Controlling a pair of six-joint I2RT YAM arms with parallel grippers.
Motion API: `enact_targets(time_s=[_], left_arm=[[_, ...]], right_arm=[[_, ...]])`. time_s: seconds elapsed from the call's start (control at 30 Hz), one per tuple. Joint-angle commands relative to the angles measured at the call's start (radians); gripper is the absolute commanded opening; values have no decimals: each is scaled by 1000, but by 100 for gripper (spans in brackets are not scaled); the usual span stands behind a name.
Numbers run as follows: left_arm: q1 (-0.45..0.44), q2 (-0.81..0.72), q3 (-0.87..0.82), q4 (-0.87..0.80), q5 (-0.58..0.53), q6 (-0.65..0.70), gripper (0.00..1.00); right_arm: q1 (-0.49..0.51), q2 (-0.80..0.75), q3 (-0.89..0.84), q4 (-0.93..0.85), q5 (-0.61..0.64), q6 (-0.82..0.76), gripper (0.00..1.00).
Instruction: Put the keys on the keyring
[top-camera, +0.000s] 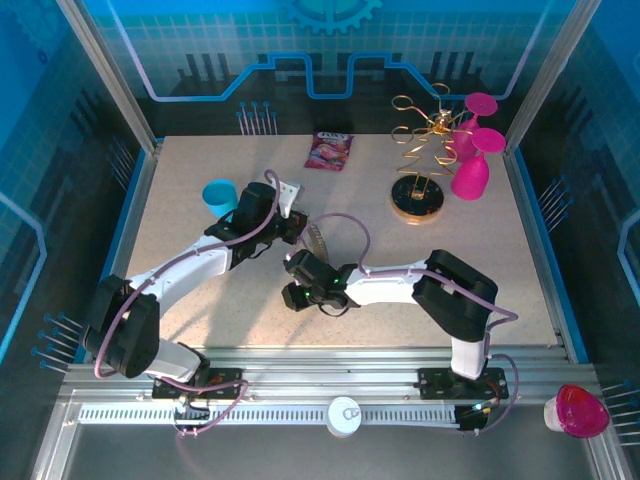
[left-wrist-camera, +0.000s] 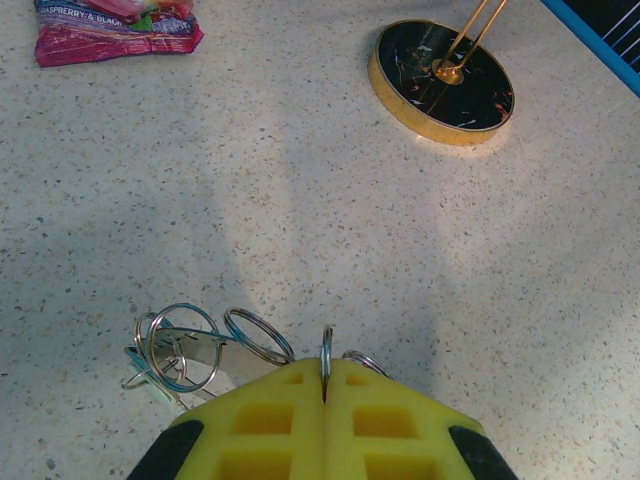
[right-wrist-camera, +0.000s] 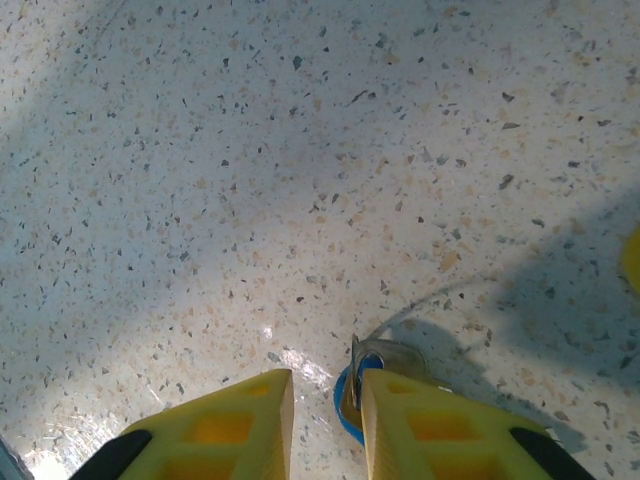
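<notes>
Where the yellow fingers (left-wrist-camera: 270, 420) of the left gripper (left-wrist-camera: 325, 378) press together, a thin silvery ring stands edge-on in the seam: the keyring (left-wrist-camera: 325, 345), pinched tight. Just left of those fingers a cluster of small silver rings (left-wrist-camera: 180, 345) hangs above the speckled table (left-wrist-camera: 300, 200), overlapping one another, with a flat metal blade among them. The right gripper (right-wrist-camera: 327, 390) has its fingers apart with a narrow gap between them. A key (right-wrist-camera: 348, 408) with a blue head sits in that gap against the inner side of one finger, clear of the other, its metal end on the table. Farther out from the left gripper lie a pink sweet packet (left-wrist-camera: 110, 25) and the round black base (left-wrist-camera: 440, 80) of a gold wire stand, well apart.
</notes>
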Motion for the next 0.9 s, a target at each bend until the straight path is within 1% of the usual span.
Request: enact_targets(time_s=[0.0,0.3,0.47,0.57,0.63,0.73,0.87], left_arm=[[0,-27,-9,19,-3,16,0],[0,-26,-11,22,-1,14,0],[1,-26,-11,22,-3,14,0],[1,-27,-10,21,-4,15,0],[0,-28,-8,20,-5,16,0],[1,-28,-8,18,-5,25,0],[0,-30,-7,18,-9,43,0]], right_arm=[[-9,28,30,-31,13,10,25],[-8,47,43,-56,29,20,22],[-10,58,55,-65,24,20,13],[-9,41,45,-63,28,17,4],[-10,10,27,-61,37,11,0],[-21,-79,-29,-75,18,-16,0],[-58,-230,-125,-201,9,-57,0]])
